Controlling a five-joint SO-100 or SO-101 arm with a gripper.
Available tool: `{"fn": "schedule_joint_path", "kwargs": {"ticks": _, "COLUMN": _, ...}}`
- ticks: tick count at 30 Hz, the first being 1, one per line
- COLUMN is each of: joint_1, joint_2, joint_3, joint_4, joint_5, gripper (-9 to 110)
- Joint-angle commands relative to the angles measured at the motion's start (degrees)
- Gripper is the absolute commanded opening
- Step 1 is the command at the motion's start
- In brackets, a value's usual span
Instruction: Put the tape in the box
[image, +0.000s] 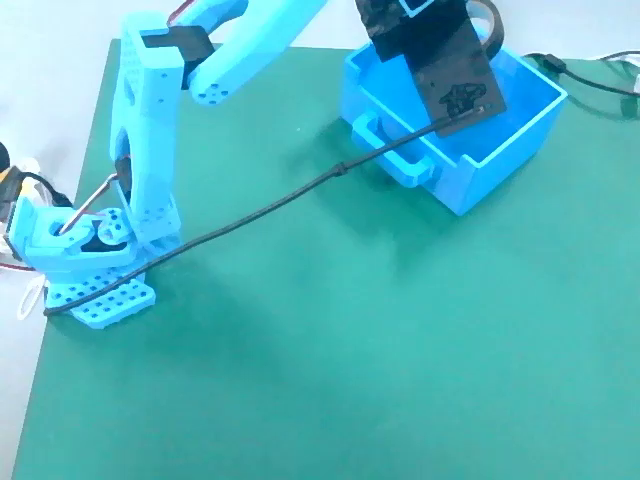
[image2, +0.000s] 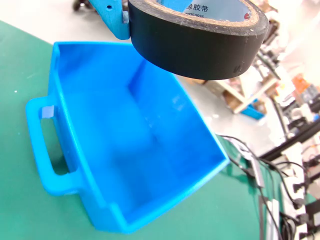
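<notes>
The black tape roll (image2: 195, 47) with a pale core fills the top of the wrist view, held in my gripper (image2: 150, 12). A blue finger (image2: 114, 17) shows against the roll's left side; the other finger is hidden. The roll hangs above the open, empty blue box (image2: 90, 100), whose loop handle (image2: 42, 150) points left. In the fixed view the gripper (image: 478, 40) and its black camera mount hover over the box (image: 490, 170) at the upper right. Only an edge of the tape (image: 493, 28) shows there.
The box stands on a green mat (image: 350, 350). The arm's base (image: 90, 260) sits at the mat's left edge. A black cable (image: 270, 205) runs from the base across the mat to the gripper. More cables (image: 600, 75) lie beyond the box on the right.
</notes>
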Motion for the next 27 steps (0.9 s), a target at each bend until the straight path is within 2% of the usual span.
{"fn": "schedule_joint_path", "kwargs": {"ticks": 1, "joint_1": -2.37, "joint_2": -1.49, "joint_3": -7.12, "joint_4": -4.57, "joint_5": 0.97, "gripper": 0}}
{"fn": "schedule_joint_path", "kwargs": {"ticks": 16, "joint_1": -5.27, "joint_2": -16.61, "joint_3": -7.21, "joint_4": -10.02, "joint_5": 2.72, "gripper": 0}}
{"fn": "schedule_joint_path", "kwargs": {"ticks": 27, "joint_1": -6.33, "joint_2": -19.34, "joint_3": -7.21, "joint_4": -11.43, "joint_5": 3.16, "gripper": 0}}
